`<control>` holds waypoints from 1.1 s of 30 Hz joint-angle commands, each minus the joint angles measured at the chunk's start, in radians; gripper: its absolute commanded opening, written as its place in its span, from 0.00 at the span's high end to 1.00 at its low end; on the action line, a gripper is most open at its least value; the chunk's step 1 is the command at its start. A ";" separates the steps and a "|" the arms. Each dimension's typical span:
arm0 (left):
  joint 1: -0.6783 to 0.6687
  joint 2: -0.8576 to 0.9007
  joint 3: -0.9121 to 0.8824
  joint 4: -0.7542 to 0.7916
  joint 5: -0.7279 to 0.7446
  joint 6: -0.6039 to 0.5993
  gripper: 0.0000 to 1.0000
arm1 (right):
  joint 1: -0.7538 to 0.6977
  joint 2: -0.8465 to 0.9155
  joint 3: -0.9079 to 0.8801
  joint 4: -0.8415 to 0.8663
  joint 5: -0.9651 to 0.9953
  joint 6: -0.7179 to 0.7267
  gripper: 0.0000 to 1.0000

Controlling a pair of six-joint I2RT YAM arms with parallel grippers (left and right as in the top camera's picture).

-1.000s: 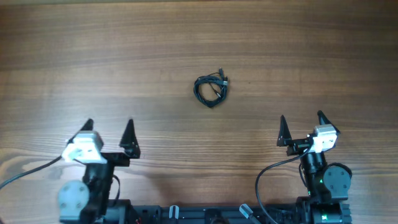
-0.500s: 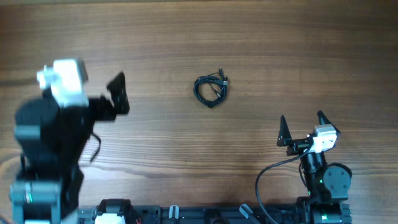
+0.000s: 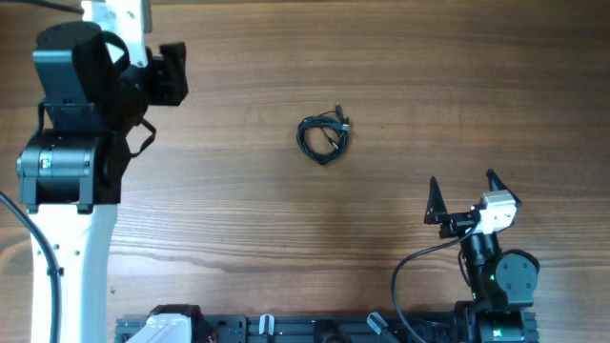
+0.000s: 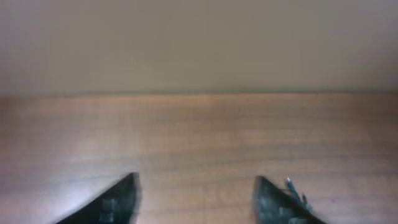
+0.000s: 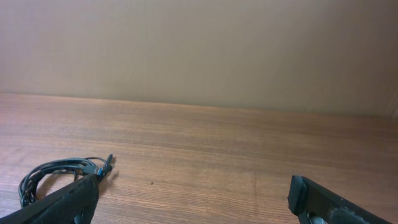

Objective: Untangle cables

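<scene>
**Desk:** List it left to right.

**Operator:** Entry one: left arm [image 3: 69,124], reared high over the left edge of the bench [image 3: 400,57]. It hides that strip of wood from my overhead view. Its left claw [image 3: 173,74] juts out to the right of the wrist. On my left wrist feed the fingers [image 4: 118,199] stand partly spread, with only wood grain between them. It has hold of nothing.

**Desk:** Entry two?

**Operator:** The cables [image 3: 324,136]: one small coil of thin black wire, lying flat near mid-bench, with plugs poking out at its upper right. It is well apart from both claws. I see it unobstructed from overhead.

**Desk:** Entry three?

**Operator:** Right claw [image 3: 461,178], low at the near right, spread fully wide and holding nothing. On my right wrist feed the coil lies just beyond the left-hand finger [image 5: 65,199], which covers its near edge. The arm's own thick black lead [image 3: 408,265] loops beside the base.
</scene>
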 commanded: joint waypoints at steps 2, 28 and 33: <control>0.006 -0.005 0.027 0.082 0.012 0.029 0.00 | -0.004 -0.009 -0.003 0.003 0.005 0.001 0.00; 0.006 0.015 0.027 0.148 -0.003 0.029 0.00 | -0.004 0.007 -0.003 0.005 -0.002 0.107 0.00; 0.006 0.017 0.027 0.202 -0.003 0.029 0.00 | -0.004 0.007 -0.001 0.021 -0.018 0.224 0.00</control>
